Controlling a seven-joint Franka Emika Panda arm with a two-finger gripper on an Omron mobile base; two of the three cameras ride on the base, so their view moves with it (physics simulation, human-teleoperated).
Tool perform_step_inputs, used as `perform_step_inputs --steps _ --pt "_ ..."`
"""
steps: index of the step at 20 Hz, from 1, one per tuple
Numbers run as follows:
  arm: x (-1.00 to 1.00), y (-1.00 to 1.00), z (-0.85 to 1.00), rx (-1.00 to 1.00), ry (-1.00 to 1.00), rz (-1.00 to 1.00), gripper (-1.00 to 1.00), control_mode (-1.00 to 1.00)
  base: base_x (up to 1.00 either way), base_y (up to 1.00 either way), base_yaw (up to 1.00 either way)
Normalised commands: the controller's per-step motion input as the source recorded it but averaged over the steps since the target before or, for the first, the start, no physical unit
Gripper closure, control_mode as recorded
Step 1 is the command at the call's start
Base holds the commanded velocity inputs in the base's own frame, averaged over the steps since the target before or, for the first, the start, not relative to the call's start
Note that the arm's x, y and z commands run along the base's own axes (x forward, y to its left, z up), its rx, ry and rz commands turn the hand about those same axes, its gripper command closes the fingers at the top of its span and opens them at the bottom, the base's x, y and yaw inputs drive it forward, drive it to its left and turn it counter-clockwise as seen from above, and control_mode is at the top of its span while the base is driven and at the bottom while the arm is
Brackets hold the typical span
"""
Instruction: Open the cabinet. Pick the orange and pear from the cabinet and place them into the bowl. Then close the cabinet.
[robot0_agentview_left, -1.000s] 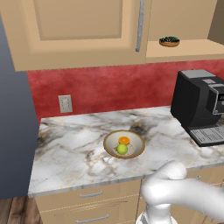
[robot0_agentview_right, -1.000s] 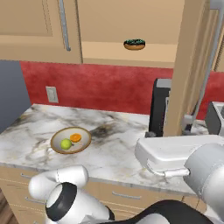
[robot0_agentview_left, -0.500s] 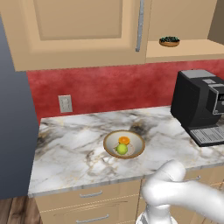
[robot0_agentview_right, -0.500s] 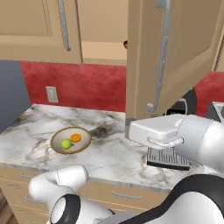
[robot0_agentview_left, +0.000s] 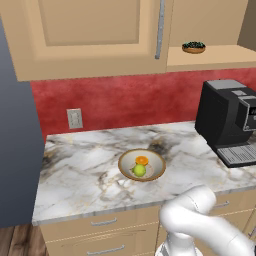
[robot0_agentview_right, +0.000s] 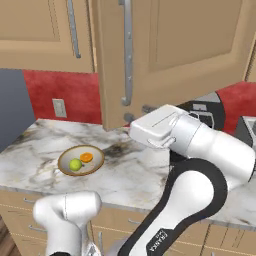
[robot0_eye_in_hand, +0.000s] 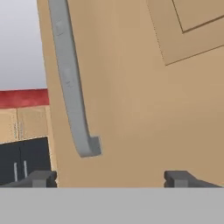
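Swinging cabinet door stood half shut versus second ago. You had gripper jaws spread, beside handle. Orange, pear lay in bowl; closing remained.

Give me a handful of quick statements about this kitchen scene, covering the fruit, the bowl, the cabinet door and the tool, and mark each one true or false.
1. The orange and the pear both lie in the bowl. True.
2. The bowl stands on the cabinet shelf. False: it sits on the marble counter; the shelf holds a small dark dish.
3. The tool is clamped on the door handle. False: its fingers stand wide apart, with the handle's lower end above and between them, and nothing is gripped.
4. The right cabinet door is swung partly open. True.
5. A coffee machine stands on the counter. True.
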Motion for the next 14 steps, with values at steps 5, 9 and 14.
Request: perform_step_inputs --steps 5,9,14 --pt "1.00 0.75 0.00 0.03 -0.28 -0.08 -1.00 -1.00 0.00 0.00 0.00" --pt "1.00 0.79 0.06 0.00 -0.08 -0.18 -1.00 -1.00 0.00 0.00 0.00" --pt "1.00 0.49 0.39 0.03 0.08 -0.10 -1.00 -1.00 0.00 0.00 0.00"
